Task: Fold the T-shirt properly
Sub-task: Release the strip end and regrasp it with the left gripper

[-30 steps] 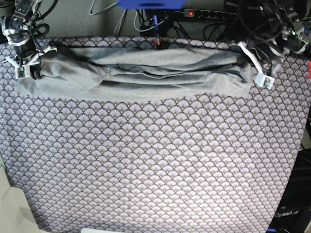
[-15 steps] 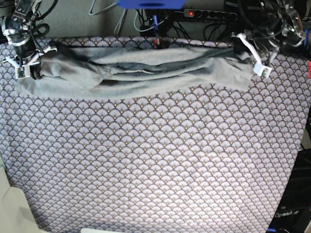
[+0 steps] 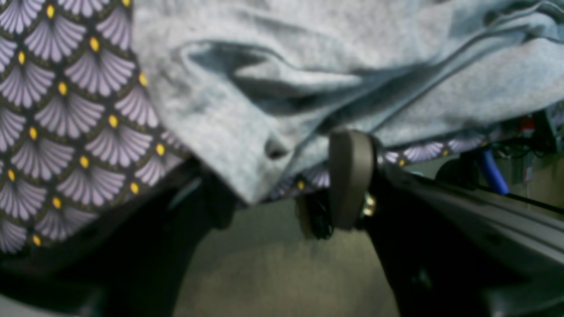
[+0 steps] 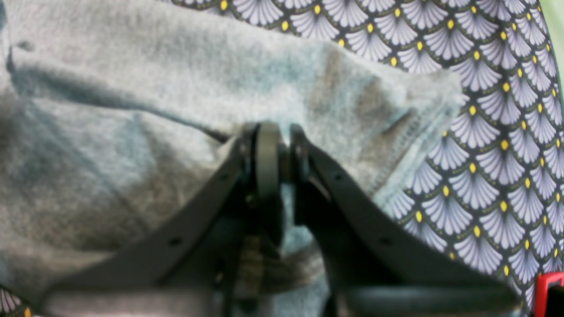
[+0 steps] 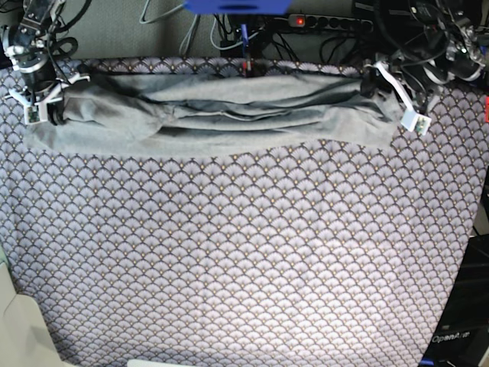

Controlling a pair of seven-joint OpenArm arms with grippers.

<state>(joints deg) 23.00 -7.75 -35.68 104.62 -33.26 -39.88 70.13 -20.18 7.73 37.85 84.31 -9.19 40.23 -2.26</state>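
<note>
The light grey T-shirt (image 5: 221, 115) lies bunched in a long band across the back of the table, on the scallop-patterned cloth (image 5: 244, 252). At the band's right end my left gripper (image 5: 401, 95) stands open. In the left wrist view a corner of the T-shirt (image 3: 246, 145) sags loose between the spread fingers of the left gripper (image 3: 282, 176), with one pad (image 3: 350, 176) clear of the fabric. At the band's left end my right gripper (image 5: 52, 99) is shut on the T-shirt. The right wrist view shows the right gripper (image 4: 282, 149) pinching a fold of the T-shirt (image 4: 132, 110) near a stitched hem.
Behind the table's back edge hang cables, a power strip (image 5: 321, 21) with a red light and a blue part (image 5: 237, 6). The cloth ends at the table's right edge (image 5: 470, 252). A pale object (image 5: 19, 321) sits at the front left corner.
The left gripper lifted the shirt's right end toward the back, then set it down again and opened. The right gripper stayed shut on the left end without moving.
</note>
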